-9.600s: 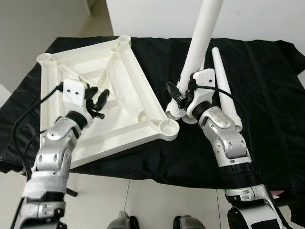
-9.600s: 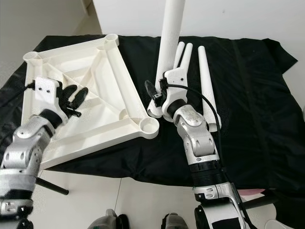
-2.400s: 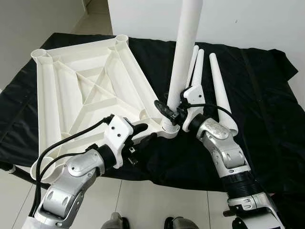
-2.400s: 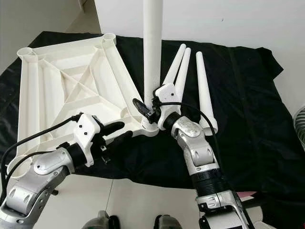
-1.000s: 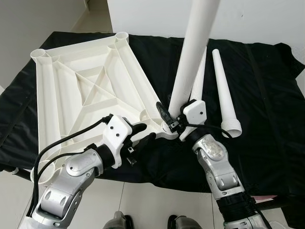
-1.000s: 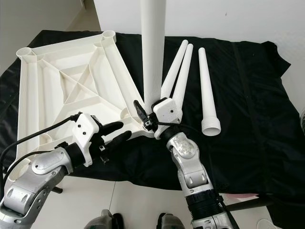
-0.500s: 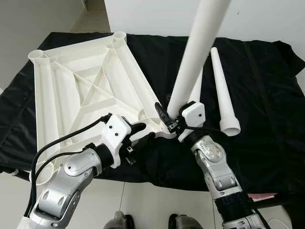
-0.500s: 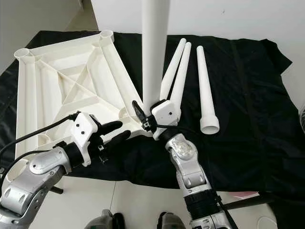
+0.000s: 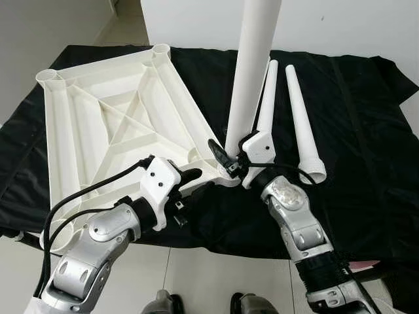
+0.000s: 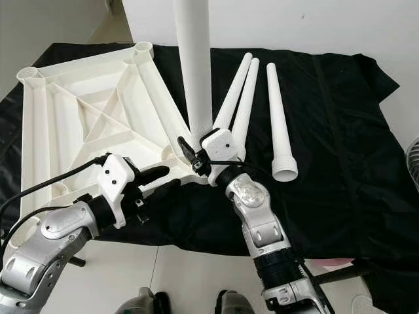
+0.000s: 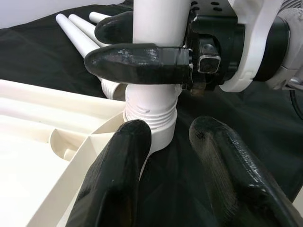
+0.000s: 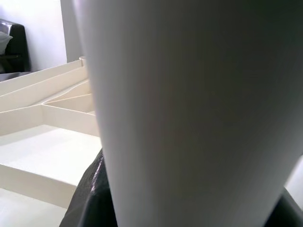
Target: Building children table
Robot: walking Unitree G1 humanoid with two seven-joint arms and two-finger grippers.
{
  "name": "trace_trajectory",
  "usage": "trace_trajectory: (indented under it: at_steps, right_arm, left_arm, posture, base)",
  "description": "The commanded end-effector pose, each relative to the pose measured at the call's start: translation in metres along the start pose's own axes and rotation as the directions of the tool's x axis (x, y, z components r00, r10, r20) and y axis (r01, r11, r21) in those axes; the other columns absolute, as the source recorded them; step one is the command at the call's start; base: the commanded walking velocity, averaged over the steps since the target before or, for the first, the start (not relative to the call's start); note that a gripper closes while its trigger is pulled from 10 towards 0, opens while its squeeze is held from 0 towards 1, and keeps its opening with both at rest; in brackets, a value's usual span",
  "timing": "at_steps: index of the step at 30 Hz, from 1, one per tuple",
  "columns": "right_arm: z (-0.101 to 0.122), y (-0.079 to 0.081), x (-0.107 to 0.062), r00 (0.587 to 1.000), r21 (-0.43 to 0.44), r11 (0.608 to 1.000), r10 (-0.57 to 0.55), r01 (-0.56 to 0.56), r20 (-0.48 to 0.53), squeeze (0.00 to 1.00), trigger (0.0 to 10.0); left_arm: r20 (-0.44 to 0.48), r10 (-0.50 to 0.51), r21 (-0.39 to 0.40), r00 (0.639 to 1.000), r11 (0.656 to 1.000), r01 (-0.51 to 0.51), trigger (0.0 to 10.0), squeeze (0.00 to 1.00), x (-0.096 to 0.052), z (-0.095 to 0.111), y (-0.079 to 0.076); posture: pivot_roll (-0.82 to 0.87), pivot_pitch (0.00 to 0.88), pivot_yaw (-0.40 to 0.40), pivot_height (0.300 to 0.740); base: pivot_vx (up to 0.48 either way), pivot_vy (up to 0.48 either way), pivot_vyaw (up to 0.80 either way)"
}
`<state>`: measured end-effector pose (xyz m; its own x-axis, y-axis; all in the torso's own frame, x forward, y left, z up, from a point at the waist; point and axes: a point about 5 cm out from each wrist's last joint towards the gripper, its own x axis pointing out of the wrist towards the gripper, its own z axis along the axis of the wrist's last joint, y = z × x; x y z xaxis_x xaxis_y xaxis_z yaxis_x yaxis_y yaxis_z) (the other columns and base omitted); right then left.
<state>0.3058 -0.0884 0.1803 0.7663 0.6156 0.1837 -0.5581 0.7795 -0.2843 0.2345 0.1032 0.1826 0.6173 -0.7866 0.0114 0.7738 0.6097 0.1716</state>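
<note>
A white tabletop (image 9: 111, 131) lies upside down on the black cloth. A long white leg (image 9: 252, 72) stands nearly upright with its threaded end (image 11: 151, 113) at the near right corner socket. My right gripper (image 9: 229, 160) is shut on the leg just above that end. The left gripper (image 9: 193, 183) is open beside the same corner, one fingertip (image 11: 118, 161) just short of the socket and the other fingertip (image 11: 222, 156) over the cloth. In the right wrist view, the leg (image 12: 189, 113) is very close, with the tabletop (image 12: 42, 142) behind it.
Three spare white legs lie on the cloth right of the tabletop, two side by side (image 10: 236, 98) and one apart (image 10: 278, 118). The black cloth (image 9: 366, 150) hangs over the front edge above a pale tiled floor (image 9: 216, 275). A white wall stands behind.
The leg leaned right half a second ago and now stands nearly upright at the corner socket. Earlier, the left gripper moved from the tabletop's middle to this corner.
</note>
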Motion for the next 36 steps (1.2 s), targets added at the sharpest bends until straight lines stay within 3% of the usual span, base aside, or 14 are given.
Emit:
trace_trajectory:
  at_steps: [1,23,36]
  right_arm:
    - [-0.049,0.003,-0.015,0.967,0.118,0.993,0.017,0.013,-0.255,0.00,10.0]
    - [-0.053,-0.010,-0.004,0.934,0.193,0.981,0.038,0.034,-0.356,0.00,10.0]
    - [-0.059,-0.008,-0.004,0.921,0.220,0.975,0.048,0.042,-0.386,0.00,10.0]
  left_arm:
    - [-0.012,-0.022,0.007,1.000,1.000,0.022,10.0,0.00,0.000,-0.001,-0.003]
    - [-0.007,-0.027,0.017,1.000,0.999,0.027,10.0,0.00,0.003,0.000,-0.002]
    - [-0.001,-0.019,0.022,1.000,1.000,0.019,10.0,0.00,0.004,0.000,-0.001]
  posture:
    - [-0.01,0.146,0.070,0.740]
    - [-0.01,0.139,0.070,0.740]
    - [-0.01,0.139,0.064,0.740]
  base:
    - [0.000,0.000,0.00]
    - [0.000,0.000,0.00]
    - [0.000,0.000,0.00]
